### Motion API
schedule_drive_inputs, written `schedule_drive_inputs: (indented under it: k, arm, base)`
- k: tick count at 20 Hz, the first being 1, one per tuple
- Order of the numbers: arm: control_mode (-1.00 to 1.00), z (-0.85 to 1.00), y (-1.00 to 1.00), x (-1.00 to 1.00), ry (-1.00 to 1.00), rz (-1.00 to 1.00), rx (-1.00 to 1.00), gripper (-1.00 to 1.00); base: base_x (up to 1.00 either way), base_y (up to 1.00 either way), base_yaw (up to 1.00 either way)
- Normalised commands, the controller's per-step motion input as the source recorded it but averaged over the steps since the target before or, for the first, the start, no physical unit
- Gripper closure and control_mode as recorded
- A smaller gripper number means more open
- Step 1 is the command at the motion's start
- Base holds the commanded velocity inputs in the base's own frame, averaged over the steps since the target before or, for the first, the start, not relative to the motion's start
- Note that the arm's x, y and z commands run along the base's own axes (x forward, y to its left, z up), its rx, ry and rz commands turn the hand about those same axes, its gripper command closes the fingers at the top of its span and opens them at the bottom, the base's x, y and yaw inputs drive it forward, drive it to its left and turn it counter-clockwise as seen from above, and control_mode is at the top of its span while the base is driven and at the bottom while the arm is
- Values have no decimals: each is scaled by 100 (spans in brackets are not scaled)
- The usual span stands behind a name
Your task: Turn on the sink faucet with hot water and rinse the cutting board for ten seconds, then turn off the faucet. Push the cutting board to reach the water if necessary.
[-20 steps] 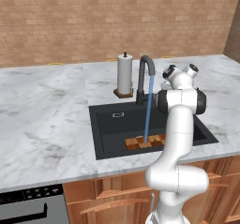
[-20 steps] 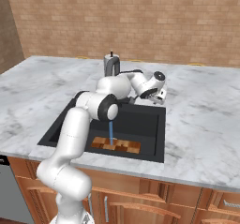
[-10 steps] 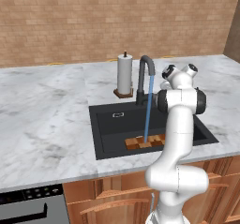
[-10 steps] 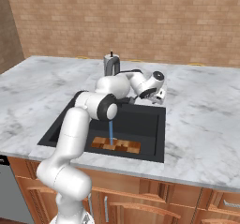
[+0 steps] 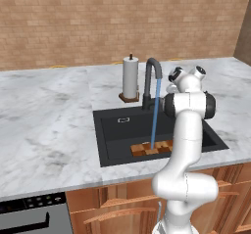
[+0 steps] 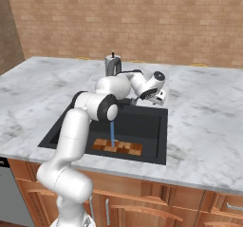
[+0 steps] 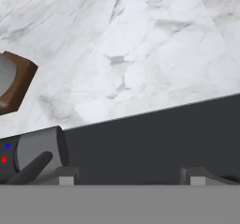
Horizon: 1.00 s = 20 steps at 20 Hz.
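Note:
The sink faucet (image 5: 151, 79) stands at the back rim of the black sink (image 5: 115, 136). Water (image 5: 155, 115) runs from its spout in a thin blue stream. The stream lands on the checkered cutting board (image 5: 152, 148), which lies flat at the front of the basin; it is the same cutting board (image 6: 117, 147) in the right base view. My gripper (image 6: 159, 98) hovers over the sink's back right corner, to the right of the faucet. In the hand view my gripper (image 7: 129, 176) is open with nothing between its fingers. The faucet's lever and base (image 7: 35, 156), with red and blue dots, lie to its left.
A white paper-towel roll (image 5: 130, 78) on a brown stand (image 7: 15, 85) sits just left of the faucet. Marble counter (image 5: 46, 125) surrounds the sink, with a brick wall behind. An oven top shows at the lower left (image 5: 29, 211).

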Motion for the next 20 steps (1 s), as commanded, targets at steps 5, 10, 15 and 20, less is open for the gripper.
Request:
schedule_drive_inputs:
  k: [5,10,15,20]
  arm:
    - [-100,0,28,0,0,0,0,-100]
    - [-100,0,28,0,0,0,0,-100]
    - [-100,0,28,0,0,0,0,-100]
    - [-100,0,25,0,0,0,0,-100]
  base:
    - [0,0,0]
    - [0,0,0]
    - [0,0,0]
    - [0,0,0]
